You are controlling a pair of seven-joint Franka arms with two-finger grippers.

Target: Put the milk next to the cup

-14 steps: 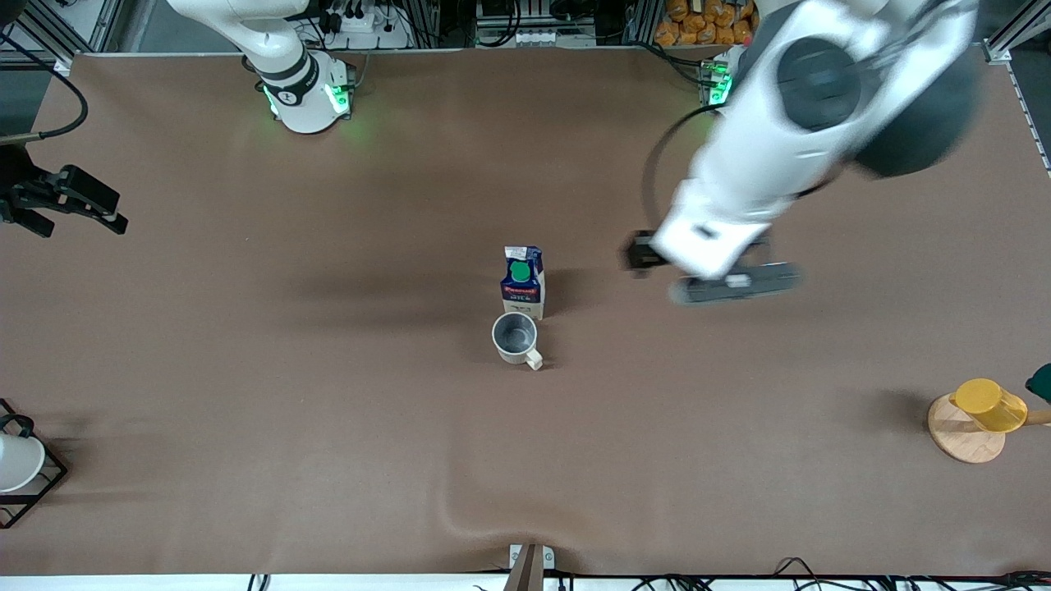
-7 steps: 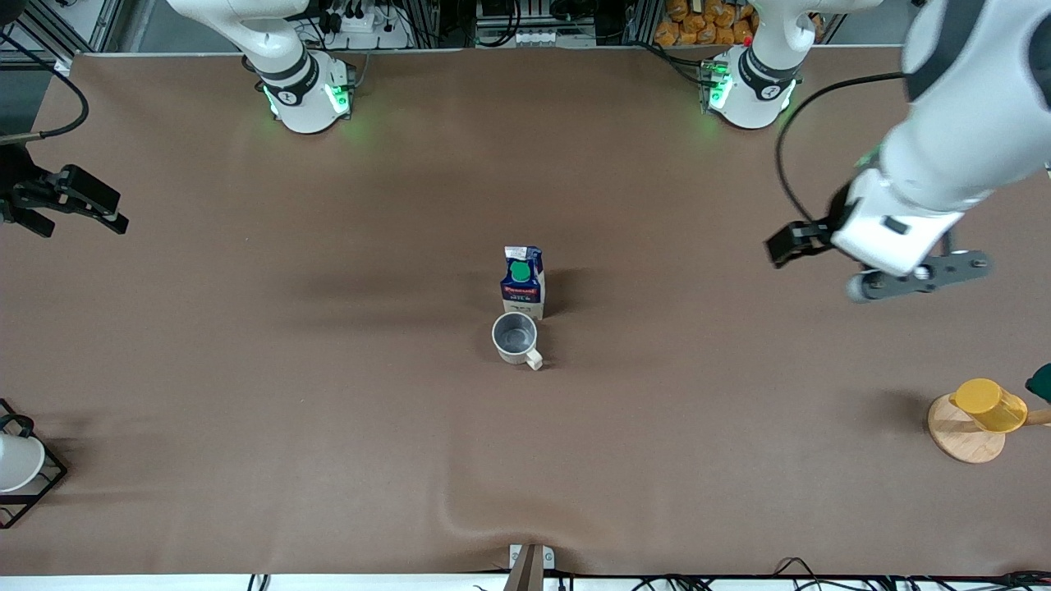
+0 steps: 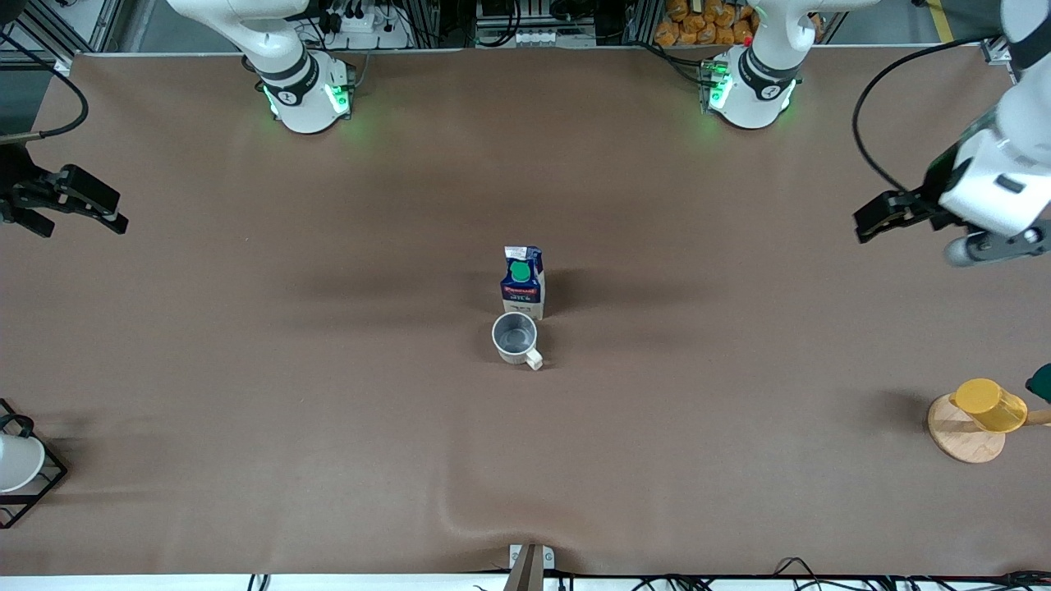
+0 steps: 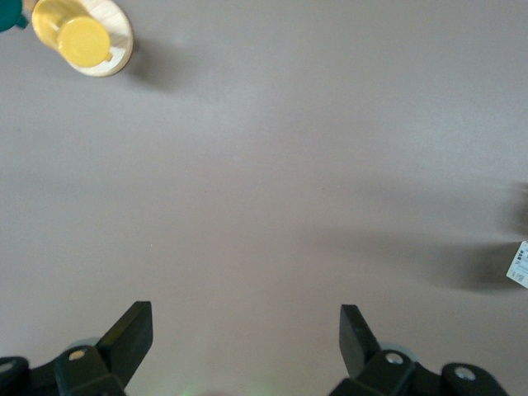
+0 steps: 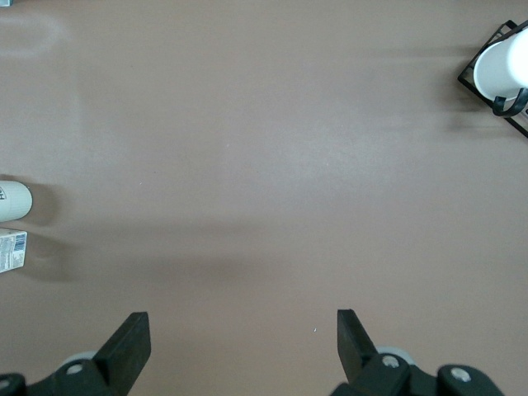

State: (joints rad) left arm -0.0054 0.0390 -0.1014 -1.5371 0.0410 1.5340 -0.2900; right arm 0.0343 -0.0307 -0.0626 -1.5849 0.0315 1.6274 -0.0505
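The milk (image 3: 523, 283), a small dark blue gable-top carton with a green round cap, a red label band and a white lower part, is found upright near the middle of the table (image 3: 328, 410). The cup (image 3: 516, 337), an off-white mug with a grey inside, is set just beside the milk, nearer to the front camera than it, with its small handle turned toward the front camera and the left arm's end of the table; whether the two touch cannot be told. The left gripper (image 4: 246, 334) is held in the air over bare table, well apart from the milk toward the left arm's end, its fingers (image 4: 132, 334) spread wide with nothing between them. The right gripper (image 5: 243, 340) is held over bare table, well apart from the milk toward the right arm's end, its fingers (image 5: 128, 340) likewise spread and empty. A yellow cup (image 3: 989, 405) is seen hung on a wooden mug stand with a round base, nearer to the front camera than the milk and at the left arm's end. A white cup (image 3: 18, 461) is kept in a black wire stand (image 3: 37, 492), nearer to the front camera than the milk and at the right arm's end.
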